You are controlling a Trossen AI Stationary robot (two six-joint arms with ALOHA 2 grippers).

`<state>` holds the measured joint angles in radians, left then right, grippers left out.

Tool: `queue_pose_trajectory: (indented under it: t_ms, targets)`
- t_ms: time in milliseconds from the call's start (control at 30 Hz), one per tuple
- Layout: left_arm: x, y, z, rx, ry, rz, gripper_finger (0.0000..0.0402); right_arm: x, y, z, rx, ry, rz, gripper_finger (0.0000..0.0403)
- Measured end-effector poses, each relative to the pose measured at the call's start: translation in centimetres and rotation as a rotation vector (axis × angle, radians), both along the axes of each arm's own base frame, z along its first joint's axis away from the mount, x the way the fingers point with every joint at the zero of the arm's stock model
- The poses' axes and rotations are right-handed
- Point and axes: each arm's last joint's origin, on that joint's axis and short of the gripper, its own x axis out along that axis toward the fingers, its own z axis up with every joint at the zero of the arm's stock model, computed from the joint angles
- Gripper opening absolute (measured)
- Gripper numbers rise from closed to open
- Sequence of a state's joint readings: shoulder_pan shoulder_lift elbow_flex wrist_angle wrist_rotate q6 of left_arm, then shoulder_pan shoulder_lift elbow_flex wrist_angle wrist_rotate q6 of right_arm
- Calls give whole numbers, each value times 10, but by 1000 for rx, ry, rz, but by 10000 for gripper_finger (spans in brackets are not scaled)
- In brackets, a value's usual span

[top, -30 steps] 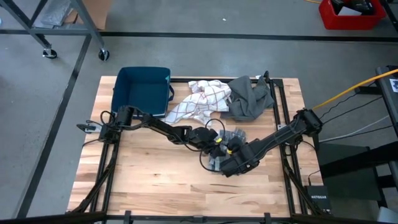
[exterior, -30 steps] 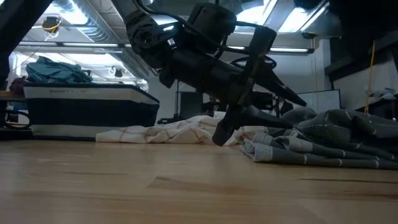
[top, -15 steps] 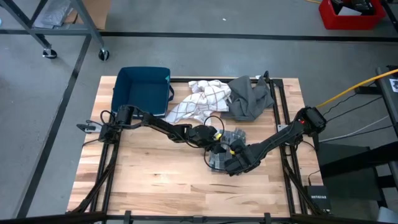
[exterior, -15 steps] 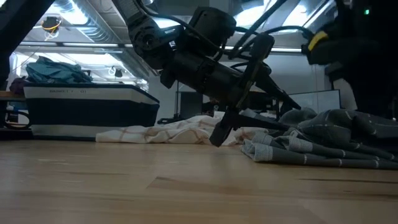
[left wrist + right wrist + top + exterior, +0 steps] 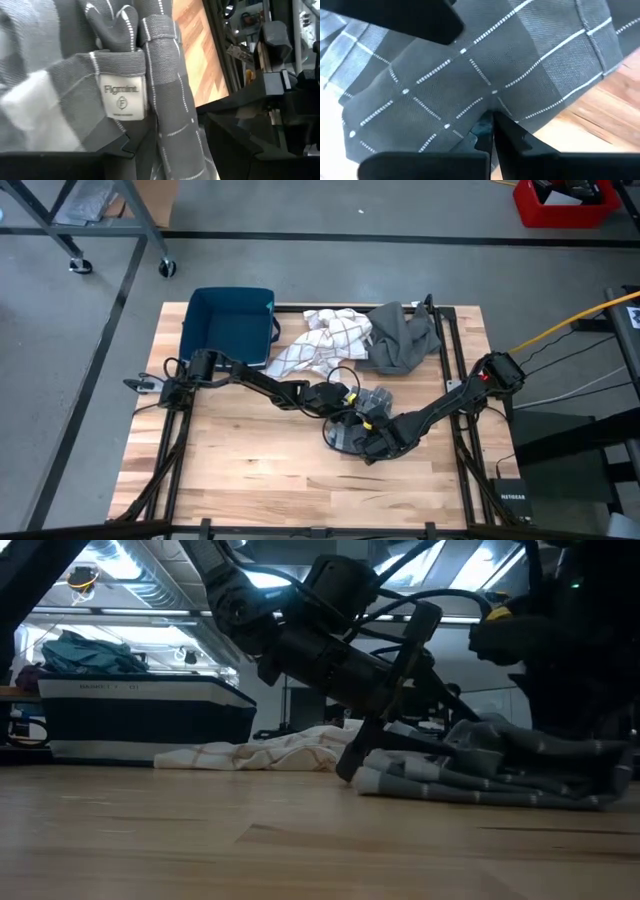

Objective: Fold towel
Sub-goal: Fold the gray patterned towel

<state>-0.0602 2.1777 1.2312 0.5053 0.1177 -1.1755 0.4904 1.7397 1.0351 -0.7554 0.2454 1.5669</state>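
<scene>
Grey checked cloth, the towel [image 5: 362,420] being folded, lies bunched near the middle of the wooden table [image 5: 240,470], with both dark arms meeting over it. The left gripper [image 5: 345,402] reaches in from the table's left side, and its wrist view shows its jaws spread, with a rolled strip of towel and a white label [image 5: 121,96] running between the fingers [image 5: 235,137]; whether they press the cloth cannot be told. The right gripper [image 5: 372,442] comes in from the right, low over the near edge of the towel, its jaws pressed together on a fold of the checked fabric, as its wrist view shows at the fingertips. In the low view the towel [image 5: 480,775] sits in flattened, uneven layers on the boards beneath the left arm.

Behind it lie a white checked cloth [image 5: 320,340], a plain grey cloth [image 5: 400,340] and a blue bin [image 5: 230,325].

The risk from here is a crooked fold: the right jaws appear to hold only a thin pinch, which could slip if pulled, and cloth caught between the left fingers could drag the layers out of line as that arm moves. With the grippers so close, a collision is also possible.
</scene>
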Motion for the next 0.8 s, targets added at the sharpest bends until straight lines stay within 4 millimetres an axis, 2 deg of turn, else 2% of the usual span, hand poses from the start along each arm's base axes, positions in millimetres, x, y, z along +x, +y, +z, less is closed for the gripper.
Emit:
queue_pose_trajectory:
  t_ms: [367,467,633,800]
  targets:
    - [0,0,-2,34,-6,-22,146,5,1,1,-46,-81,-9,19]
    - [0,0,-2,53,-10,-31,109,5,1,1,-33,-76,-7,19]
    - [0,0,-1,58,-17,-33,14,5,1,1,-33,-76,-7,19]
    - [0,1,5,60,-37,-34,6,5,2,2,-40,-83,-18,19]
